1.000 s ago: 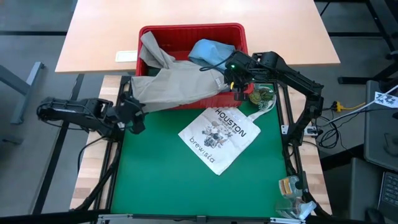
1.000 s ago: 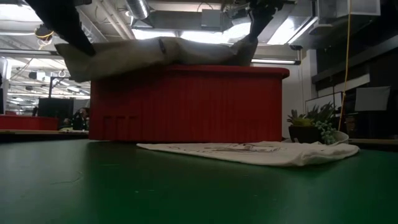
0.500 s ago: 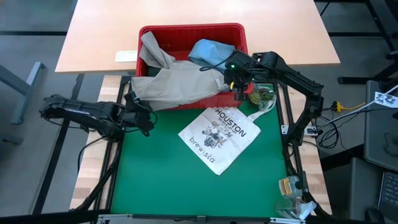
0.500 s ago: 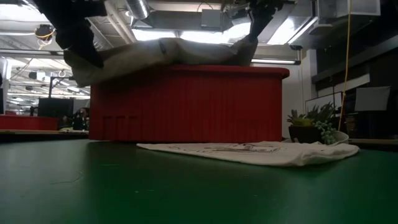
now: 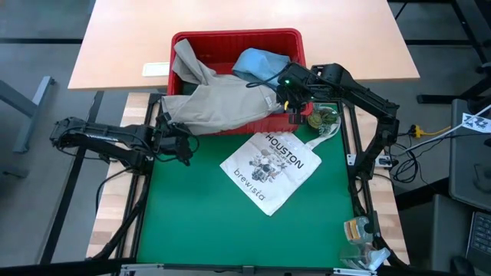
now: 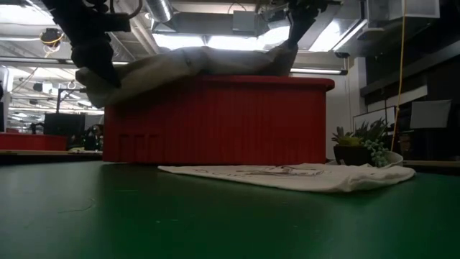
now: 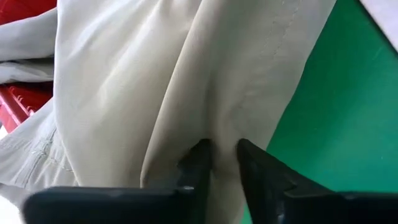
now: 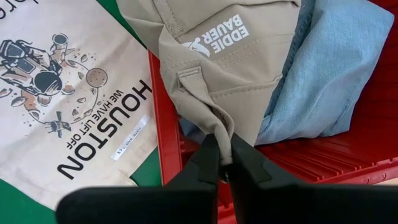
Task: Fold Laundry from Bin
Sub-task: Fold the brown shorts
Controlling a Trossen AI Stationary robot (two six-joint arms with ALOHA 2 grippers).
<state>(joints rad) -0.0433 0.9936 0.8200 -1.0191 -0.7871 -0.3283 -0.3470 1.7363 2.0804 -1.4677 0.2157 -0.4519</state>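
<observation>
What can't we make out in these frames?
- Bin contents under the beige garment and light blue shirt: covered in the high view.
- Left gripper fingers are closing on a beige fold; the left wrist view does not show how much cloth is between them.
- Small item right of the bin: too small in the high view, partly behind the right arm.
- Bin interior in the low view: blocked by its wall.

The white tote bag point(image 8: 59, 93) reads "HOUSTON", with "WE HAVE LIFT OFF" in smaller print beside an astronaut drawing; from above, "brewista" also shows on it. The beige garment point(image 8: 224, 56) carries a white "EDDIE BAUER" label at its waistband.
</observation>
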